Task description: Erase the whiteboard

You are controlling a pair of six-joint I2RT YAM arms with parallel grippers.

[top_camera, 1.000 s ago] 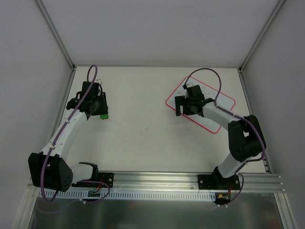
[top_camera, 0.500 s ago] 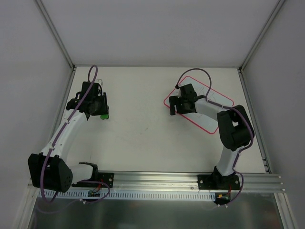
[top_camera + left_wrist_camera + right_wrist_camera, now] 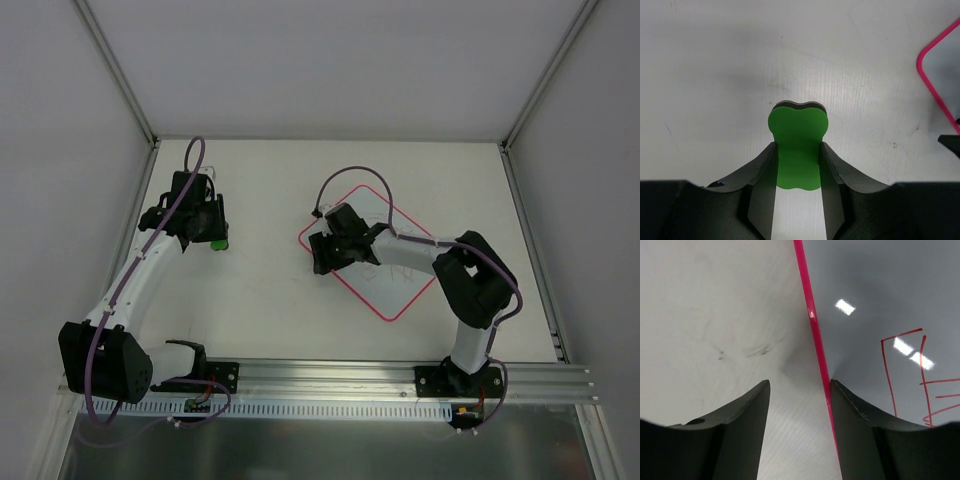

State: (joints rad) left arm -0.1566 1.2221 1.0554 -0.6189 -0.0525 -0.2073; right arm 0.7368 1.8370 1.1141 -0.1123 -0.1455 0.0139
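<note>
The whiteboard (image 3: 385, 288) lies flat on the table (image 3: 270, 290), turned like a diamond. The right claw (image 3: 322, 256) is at the board's left side, so the right arm is the nearer one. Seen from that claw (image 3: 800, 385), the board's red edge (image 3: 812, 325) runs straight ahead between its two fingers. Bare table lies to the claw's left, and the board with its red scribbles (image 3: 888, 375) lies to its right. This claw is partly open and holds nothing. Whether a finger touches the board is hard to tell. The left claw (image 3: 210, 234) sits well apart, far to the left of the board, clenched on a green block (image 3: 797, 125). The block looks like the wiper, so it probably has to travel right to reach the scribbles.
</note>
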